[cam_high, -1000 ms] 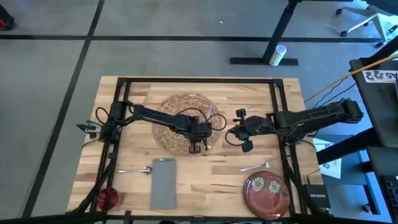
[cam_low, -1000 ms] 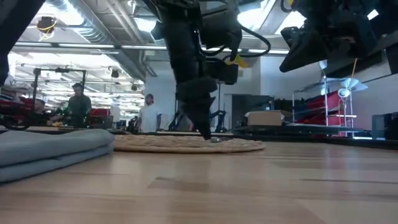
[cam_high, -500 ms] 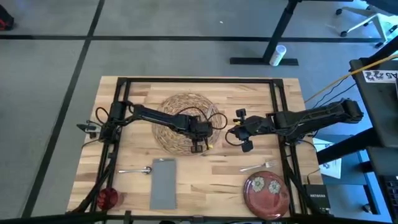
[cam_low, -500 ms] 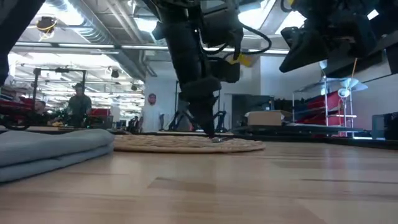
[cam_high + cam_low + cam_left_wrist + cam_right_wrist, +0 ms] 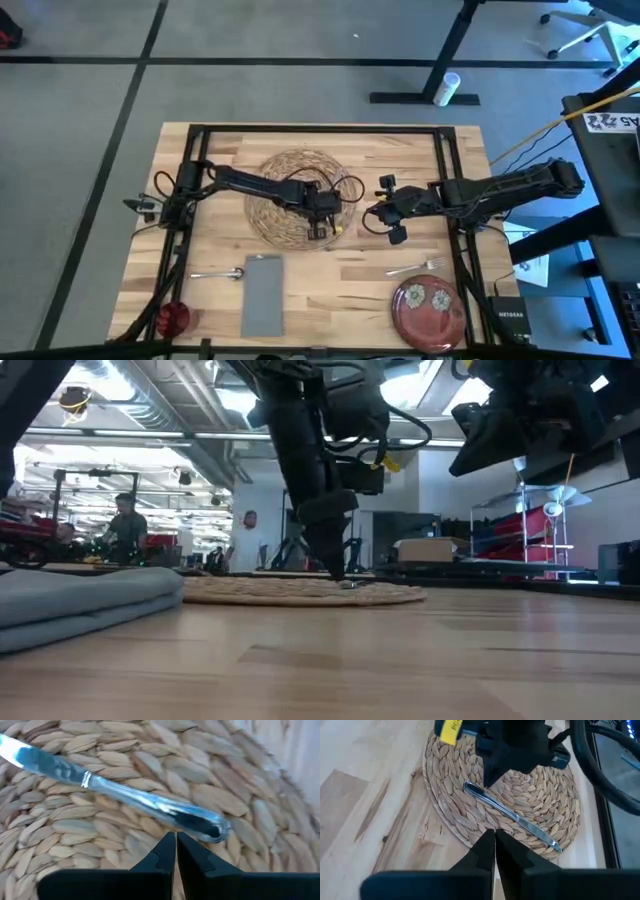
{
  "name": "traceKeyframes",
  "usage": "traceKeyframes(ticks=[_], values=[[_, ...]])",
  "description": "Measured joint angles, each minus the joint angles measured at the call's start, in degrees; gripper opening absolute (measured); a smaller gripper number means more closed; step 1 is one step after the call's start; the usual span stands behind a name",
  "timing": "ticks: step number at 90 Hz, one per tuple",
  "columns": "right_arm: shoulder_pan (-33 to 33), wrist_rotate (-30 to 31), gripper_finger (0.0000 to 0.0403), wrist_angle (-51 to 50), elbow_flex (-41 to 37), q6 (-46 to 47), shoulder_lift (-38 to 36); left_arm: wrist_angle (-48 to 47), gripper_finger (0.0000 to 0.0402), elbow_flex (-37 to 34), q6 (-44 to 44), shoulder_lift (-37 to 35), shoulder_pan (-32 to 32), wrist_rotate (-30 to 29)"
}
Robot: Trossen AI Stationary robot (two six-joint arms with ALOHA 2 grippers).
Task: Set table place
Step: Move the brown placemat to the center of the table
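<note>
A silver knife (image 5: 140, 800) lies flat on the round woven mat (image 5: 285, 195), near the mat's near right rim. My left gripper (image 5: 320, 232) is shut and points down at the mat. Its tips (image 5: 175, 840) stand just beside the knife's rounded handle end (image 5: 207, 825). The right wrist view shows the same gripper (image 5: 487, 780) above that end of the knife (image 5: 510, 815). My right gripper (image 5: 386, 212) hovers shut to the right of the mat, high above the table, with nothing in it. My left gripper comes from above with its shut fingers pointing down, their tips low at the mat (image 5: 335, 572), next to the knife's handle end. I cannot tell whether they touch the knife or the mat.
Along the near side lie a spoon (image 5: 218, 273), a gray napkin (image 5: 263, 295), a fork (image 5: 415, 266), a dark red flowered plate (image 5: 428, 305) and a small red cup (image 5: 172, 318). A black frame (image 5: 320, 129) edges the table. People stand in the room beyond.
My left gripper has shifted a little toward the table's far edge, with its tips staying low at the mat. The knife and the mat lie where they were.
</note>
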Motion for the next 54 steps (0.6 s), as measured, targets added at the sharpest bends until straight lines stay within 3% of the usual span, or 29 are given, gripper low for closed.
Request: traceKeyframes(ticks=[54], values=[[0.01, 0.0, 0.0, -0.01, 0.0, 0.0, 0.0, 3.17, 0.0, 2.39, 0.22, 1.69, -1.46, 1.68]])
